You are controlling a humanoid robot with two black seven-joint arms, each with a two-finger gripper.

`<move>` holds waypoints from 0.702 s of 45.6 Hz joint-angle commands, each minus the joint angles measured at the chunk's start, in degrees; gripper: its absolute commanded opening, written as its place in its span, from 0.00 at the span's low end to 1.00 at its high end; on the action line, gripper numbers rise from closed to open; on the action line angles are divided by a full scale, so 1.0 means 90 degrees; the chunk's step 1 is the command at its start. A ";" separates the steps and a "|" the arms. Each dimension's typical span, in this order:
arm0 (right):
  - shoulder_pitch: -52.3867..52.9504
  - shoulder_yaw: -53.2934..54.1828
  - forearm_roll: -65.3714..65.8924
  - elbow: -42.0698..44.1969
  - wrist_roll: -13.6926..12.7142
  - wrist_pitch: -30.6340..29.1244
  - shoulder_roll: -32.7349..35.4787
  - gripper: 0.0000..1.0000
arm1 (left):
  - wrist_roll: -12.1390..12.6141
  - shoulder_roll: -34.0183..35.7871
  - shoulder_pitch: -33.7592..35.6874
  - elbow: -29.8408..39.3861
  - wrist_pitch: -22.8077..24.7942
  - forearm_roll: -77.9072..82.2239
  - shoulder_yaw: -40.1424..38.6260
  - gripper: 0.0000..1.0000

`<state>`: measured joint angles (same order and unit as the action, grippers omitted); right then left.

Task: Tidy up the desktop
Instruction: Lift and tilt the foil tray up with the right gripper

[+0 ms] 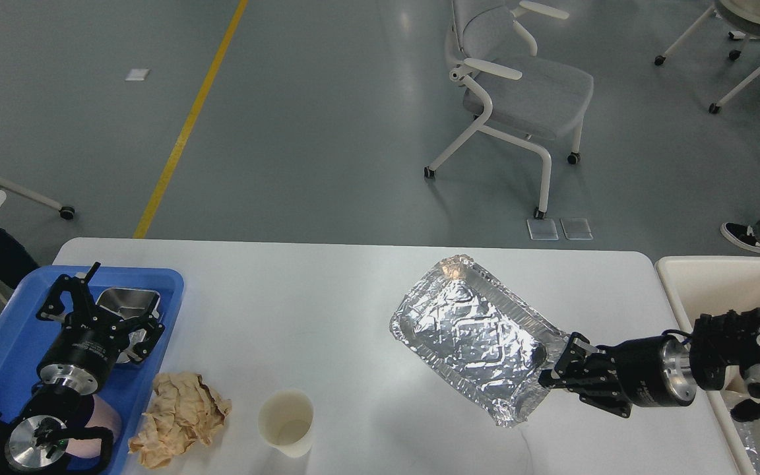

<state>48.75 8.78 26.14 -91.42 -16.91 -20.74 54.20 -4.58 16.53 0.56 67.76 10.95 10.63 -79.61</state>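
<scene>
The white desktop (327, 310) fills the lower view. My right gripper (555, 369) is shut on the near right rim of a crinkled foil tray (472, 333) and holds it lifted and tilted above the desktop's right half. My left gripper (99, 303) is open over the blue tray (4, 349) at the left, its fingers spread well above a small metal tin (126, 305). A crumpled tan paper wad (179, 415) and a white paper cup (286, 422) stand near the front edge.
A cream bin (716, 284) stands off the desktop's right edge, with foil and a pale object inside. A pink cup (99, 432) sits in the blue tray under my left arm. Grey chairs stand on the floor beyond.
</scene>
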 commanded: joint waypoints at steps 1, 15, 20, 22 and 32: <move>0.0949 -0.0779 0.0015 0.0392 0.0014 -0.0078 -0.0416 0.00 | -0.0019 0.0000 -0.0053 0.0000 0.0004 0.0001 -0.0002 0.97; 0.2151 -0.1571 -0.0062 0.1690 -0.0006 -0.0263 -0.2222 0.00 | -0.0048 0.0009 -0.0267 0.0039 0.0013 0.0001 -0.0100 0.97; 0.2366 -0.1600 -0.0121 0.2520 -0.0006 -0.0663 -0.3091 0.00 | -0.0048 0.0049 -0.0316 0.0049 0.0013 0.0001 -0.0119 0.97; 0.2396 -0.1610 -0.0112 0.2755 -0.0016 -0.0781 -0.3345 0.00 | -0.0048 0.0049 -0.0316 0.0058 0.0013 0.0001 -0.0119 0.97; 0.2396 -0.1630 -0.0121 0.3673 -0.0025 -0.1348 -0.4166 0.00 | -0.0048 0.0049 -0.0346 0.0058 0.0052 0.0001 -0.0119 0.97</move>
<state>70.57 -5.87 25.17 -61.84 -17.13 -31.31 19.34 -5.02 16.97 -2.37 68.29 11.27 10.64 -80.68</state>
